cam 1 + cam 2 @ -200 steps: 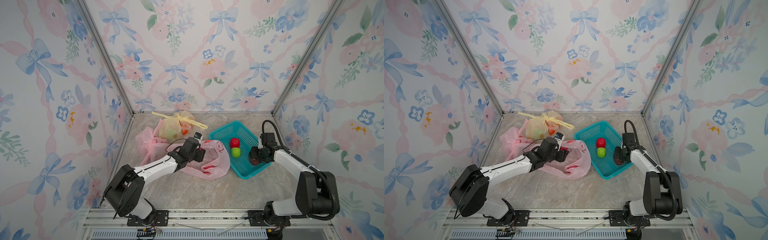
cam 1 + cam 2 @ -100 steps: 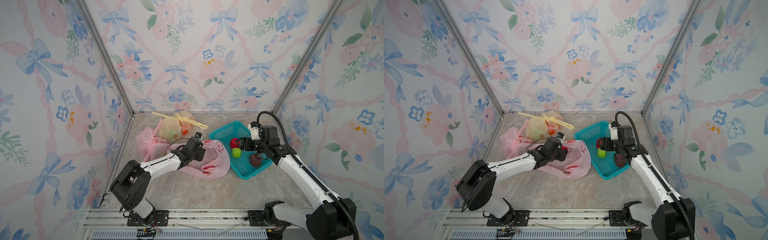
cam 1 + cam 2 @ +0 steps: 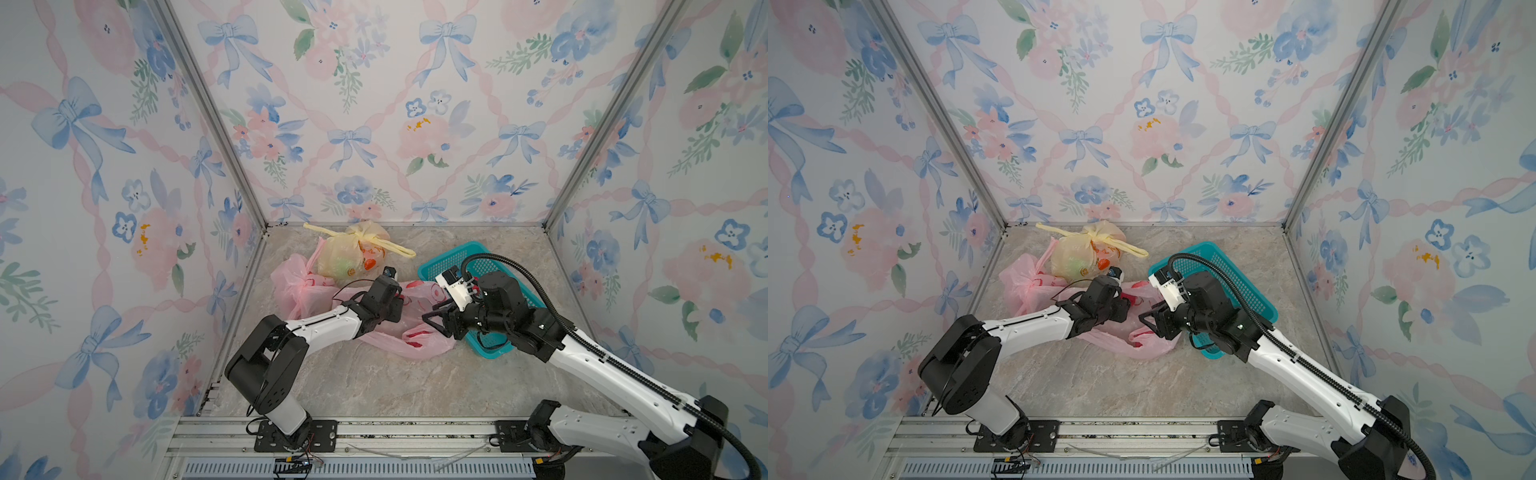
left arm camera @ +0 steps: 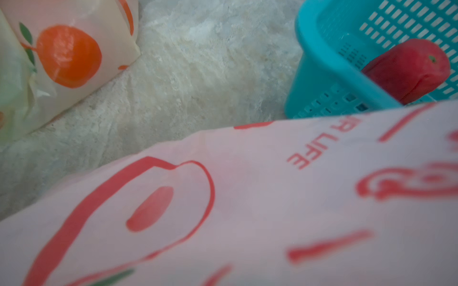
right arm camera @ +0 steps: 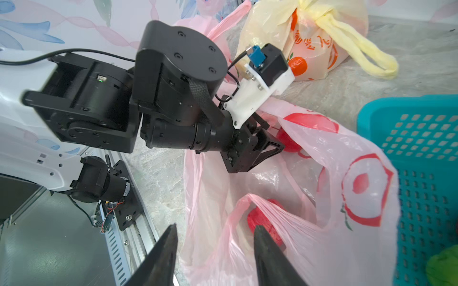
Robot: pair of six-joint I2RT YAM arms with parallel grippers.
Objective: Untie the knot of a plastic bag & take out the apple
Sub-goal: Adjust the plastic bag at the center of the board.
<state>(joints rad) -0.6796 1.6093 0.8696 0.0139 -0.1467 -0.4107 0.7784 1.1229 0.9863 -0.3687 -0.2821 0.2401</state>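
The right hand [image 5: 214,226], jaws apart, has swung off the teal basket [image 3: 446,262] to the pink bag [image 3: 430,347], its tips just short of a handle loop. The left hand [image 5: 271,137] stays pushed into the bag's folds, and its grip cannot be told. The bag lies flat on the desk [image 3: 395,382] at frame centre, long axis upper left to lower right, loop at the lower right. A red apple [image 5: 262,218] shows through the loop.

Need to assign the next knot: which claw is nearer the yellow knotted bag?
Left. The left claw is at the pink bag, just in front of the yellow bag; the right claw is farther, beside the basket.
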